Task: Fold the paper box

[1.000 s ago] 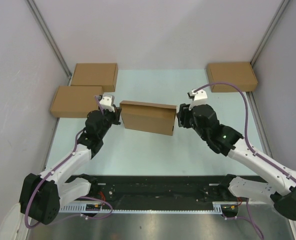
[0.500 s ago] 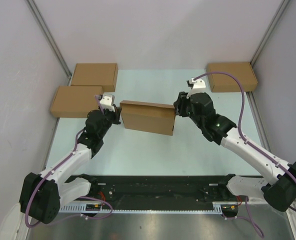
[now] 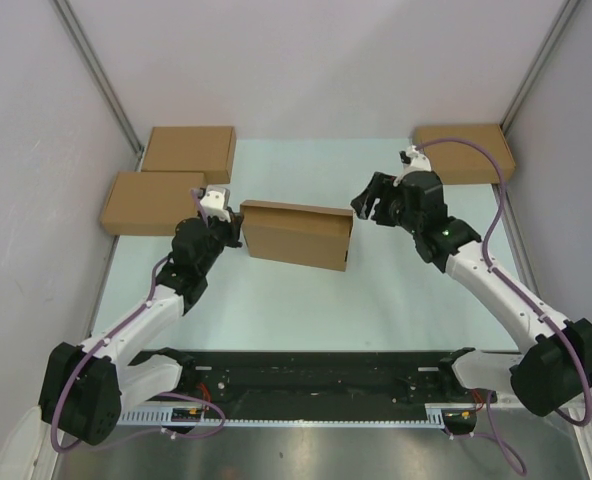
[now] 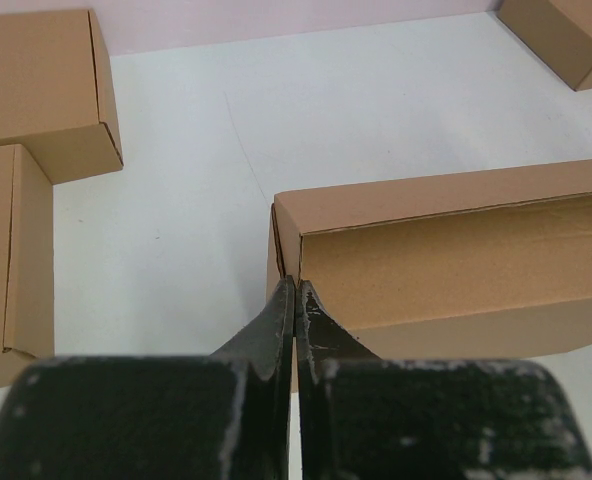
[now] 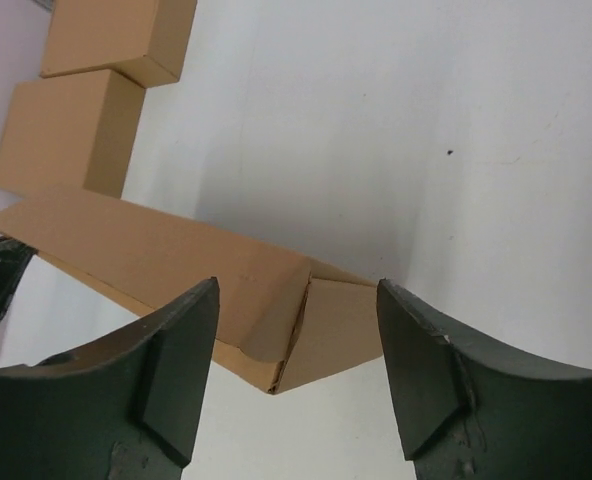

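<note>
The paper box (image 3: 296, 235) is brown cardboard and lies mid-table as a shallow long box, with a flap standing along its far side. My left gripper (image 3: 232, 229) is shut, and its tips (image 4: 294, 287) touch the box's left end corner (image 4: 446, 250). Whether they pinch the wall is unclear. My right gripper (image 3: 374, 203) hangs open just past the box's right end and touches nothing. In the right wrist view that end (image 5: 326, 325) shows between the two spread fingers (image 5: 181, 360), with a folded side flap along its corner.
Two closed brown boxes (image 3: 188, 152) (image 3: 151, 202) sit at the back left, and a third (image 3: 463, 153) at the back right near my right arm. Grey walls close in both sides. The black rail (image 3: 306, 385) runs along the near edge.
My right gripper has pulled back from the box's right end, moved toward the back right, and opened wider. The left gripper and the box have stayed put.
</note>
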